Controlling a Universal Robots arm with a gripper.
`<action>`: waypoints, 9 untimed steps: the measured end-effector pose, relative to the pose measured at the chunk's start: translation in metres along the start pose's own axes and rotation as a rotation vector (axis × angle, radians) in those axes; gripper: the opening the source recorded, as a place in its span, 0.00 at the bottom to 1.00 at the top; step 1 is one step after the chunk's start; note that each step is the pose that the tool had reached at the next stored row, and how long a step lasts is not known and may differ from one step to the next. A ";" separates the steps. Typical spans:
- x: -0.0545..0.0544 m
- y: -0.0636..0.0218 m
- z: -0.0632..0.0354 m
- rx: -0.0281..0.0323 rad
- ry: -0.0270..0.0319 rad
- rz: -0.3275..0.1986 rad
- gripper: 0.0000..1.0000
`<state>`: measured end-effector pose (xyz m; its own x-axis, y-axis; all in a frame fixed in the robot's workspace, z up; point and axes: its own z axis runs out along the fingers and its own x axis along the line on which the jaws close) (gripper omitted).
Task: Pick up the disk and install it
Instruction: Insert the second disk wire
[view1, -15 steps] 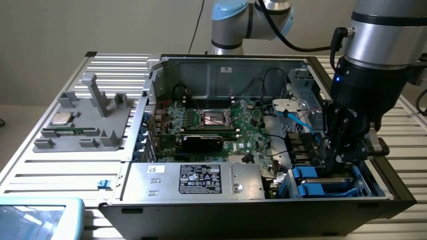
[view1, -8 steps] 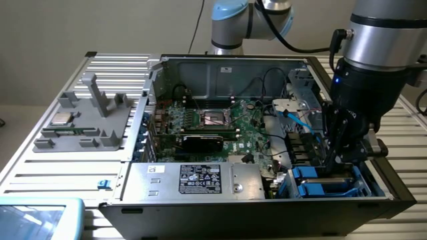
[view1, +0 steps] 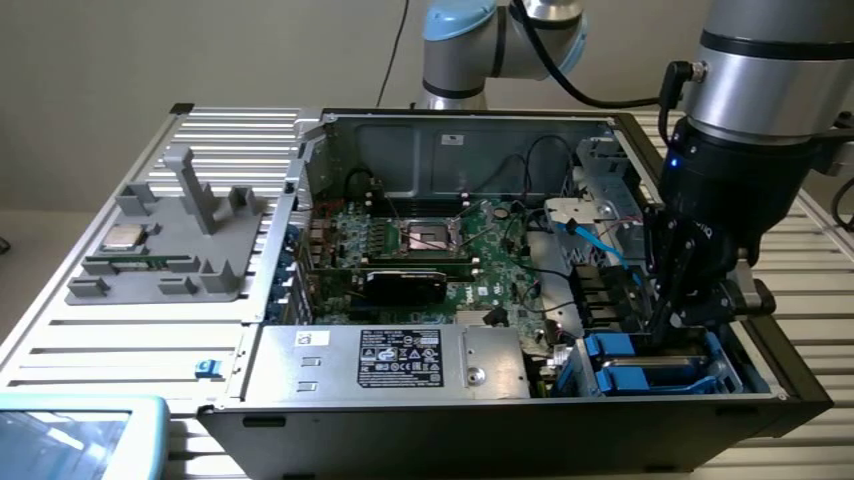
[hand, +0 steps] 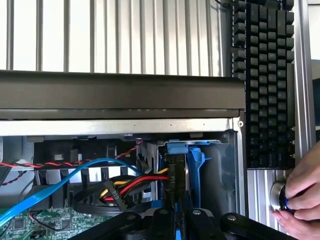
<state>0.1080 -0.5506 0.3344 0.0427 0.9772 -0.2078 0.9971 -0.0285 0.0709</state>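
The gripper (view1: 681, 318) reaches down into the drive bay at the lower right of the exterior view, inside the open computer case (view1: 400, 420). Its dark fingers (view1: 667, 290) stand close together, nearly pressed shut, and they appear to pinch the top edge of the disk (view1: 647, 362), whose blue frame stands on edge in the bay directly beneath them. In the wrist view the disk (hand: 187, 172) shows as a narrow blue-framed slab seen edge-on, right in line with the gripper (hand: 176, 220) at the lower middle of the frame, seated between the bay's grey walls.

A blue cable (hand: 55, 187) and red and yellow wires (hand: 132, 182) run beside the bay. A black keyboard (hand: 265, 85) lies at the upper right of the wrist view, and a person's hand (hand: 300, 200) rests on a round knob at the lower right. In the exterior view the motherboard (view1: 441, 250) fills the middle of the case, and a grey fixture (view1: 174, 235) sits at the left.
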 end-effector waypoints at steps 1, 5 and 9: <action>0.000 0.0001 0.0003 0.0000 0.0002 0.000 0.16; 0.000 0.0004 0.0017 0.0002 0.0046 0.000 0.16; 0.001 0.0005 0.0023 0.0005 0.0138 0.001 0.16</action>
<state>0.1087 -0.5506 0.3321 0.0426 0.9800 -0.1943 0.9971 -0.0293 0.0706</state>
